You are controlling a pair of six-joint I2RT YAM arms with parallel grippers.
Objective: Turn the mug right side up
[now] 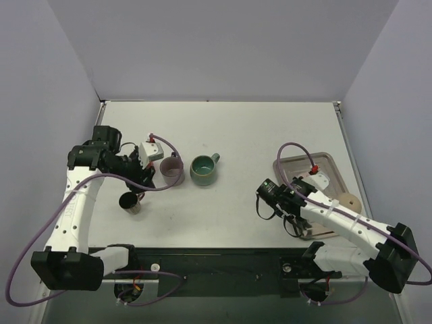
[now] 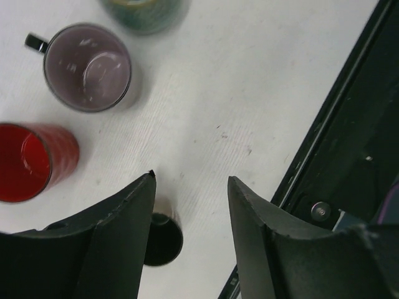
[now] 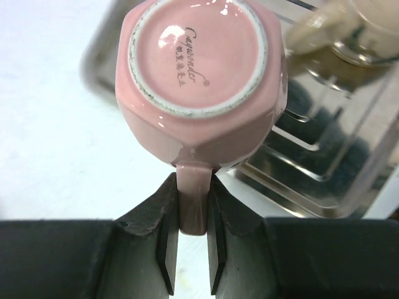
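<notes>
A pink mug (image 3: 199, 75) shows in the right wrist view with its base facing the camera, so it is upside down. My right gripper (image 3: 192, 205) is shut on the mug's handle and holds it over the left edge of a metal tray (image 3: 324, 162). In the top view the mug is hidden under the right wrist. My left gripper (image 2: 190, 180) is open and empty above the table, beside a black cup (image 2: 163, 240).
A purple mug (image 1: 171, 169), a green mug (image 1: 202, 169) and the black cup (image 1: 130, 201) stand upright at left centre. A red cup (image 2: 28, 162) stands near them. The tray (image 1: 331, 160) lies at right with an upside-down beige cup on it. A clear glass (image 3: 368, 31) sits on the tray.
</notes>
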